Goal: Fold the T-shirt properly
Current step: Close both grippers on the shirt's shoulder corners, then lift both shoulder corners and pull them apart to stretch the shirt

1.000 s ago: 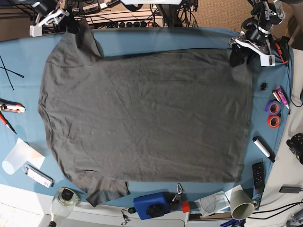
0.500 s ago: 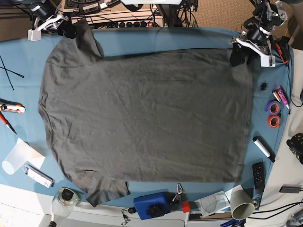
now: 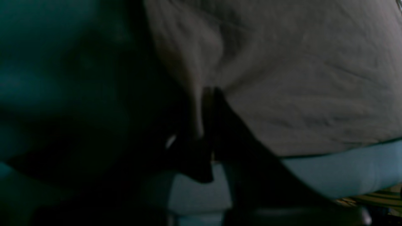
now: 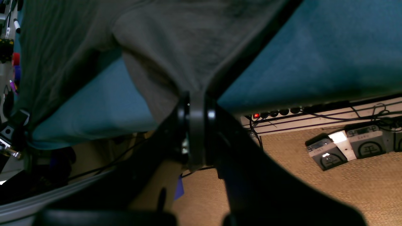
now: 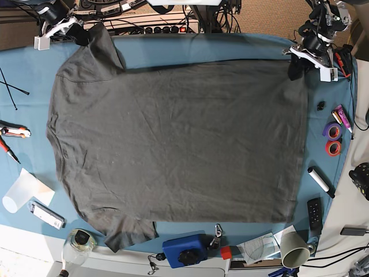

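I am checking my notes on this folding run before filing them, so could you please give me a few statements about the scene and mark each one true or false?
1. The T-shirt lies spread flat on the blue table cloth. True.
2. The right gripper is open and clear of the fabric. False: it is shut on a sleeve of the T-shirt.
3. The left gripper is shut on the T-shirt's edge at a hem corner. True.
4. The T-shirt is already folded in half. False: it lies open in a single spread, no fold made.
5. The rolls of tape rest on top of the T-shirt. False: they lie on the table cloth, beside the shirt.
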You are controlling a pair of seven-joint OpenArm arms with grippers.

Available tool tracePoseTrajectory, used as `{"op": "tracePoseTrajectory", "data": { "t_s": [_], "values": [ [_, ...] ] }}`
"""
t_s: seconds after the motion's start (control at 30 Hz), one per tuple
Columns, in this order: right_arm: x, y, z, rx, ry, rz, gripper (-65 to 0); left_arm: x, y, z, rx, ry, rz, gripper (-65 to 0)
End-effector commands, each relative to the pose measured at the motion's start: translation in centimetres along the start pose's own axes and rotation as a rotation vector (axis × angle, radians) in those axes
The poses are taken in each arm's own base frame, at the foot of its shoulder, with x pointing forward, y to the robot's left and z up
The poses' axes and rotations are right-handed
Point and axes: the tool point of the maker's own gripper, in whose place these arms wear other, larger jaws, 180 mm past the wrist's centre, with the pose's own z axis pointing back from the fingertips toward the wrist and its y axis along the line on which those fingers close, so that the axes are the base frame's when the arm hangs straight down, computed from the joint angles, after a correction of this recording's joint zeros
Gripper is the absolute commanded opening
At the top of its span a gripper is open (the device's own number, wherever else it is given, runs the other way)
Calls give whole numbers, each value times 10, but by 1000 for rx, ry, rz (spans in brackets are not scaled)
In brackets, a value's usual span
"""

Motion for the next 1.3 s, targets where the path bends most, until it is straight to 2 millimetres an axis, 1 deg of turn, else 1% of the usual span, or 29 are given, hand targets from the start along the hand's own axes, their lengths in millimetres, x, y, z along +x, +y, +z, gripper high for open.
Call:
{"op": "tracePoseTrajectory", "data": {
  "t_s": [0.0,0.13,0.33,0.43,0.57,0.67,0.73,0.9,1.07,1.2,1.27],
  "values": [
    [9,1,4,4,-25,22,-650,-15,8,4,34,74,-21,-650],
    [7,2,4,7,-13,23,-650,-16,8,4,34,78,-21,-650],
    [7,5,7,9,-7,34,-650,-24,7,5,33,125,-20,-650],
    [16,10,16,-5,-21,85,-650,-21,4,6,22,116,-14,-650],
    [36,19,33,-39,-62,171,-650,-19,0,11,19,134,-39,-650],
    [42,18,39,-57,-76,189,-650,-12,0,16,28,120,-54,-650],
    [38,16,40,-63,-57,187,-650,-10,3,20,39,119,-60,-650],
    [27,13,46,-73,-25,173,-650,-18,10,28,60,151,-53,-650],
    [18,9,53,-90,3,163,-650,-21,19,38,86,156,-34,-650],
    [17,6,66,-98,6,140,-650,-20,27,51,93,144,-16,-650],
    [20,1,75,-122,2,137,-650,-21,30,58,91,147,-21,-650]
  ]
}}
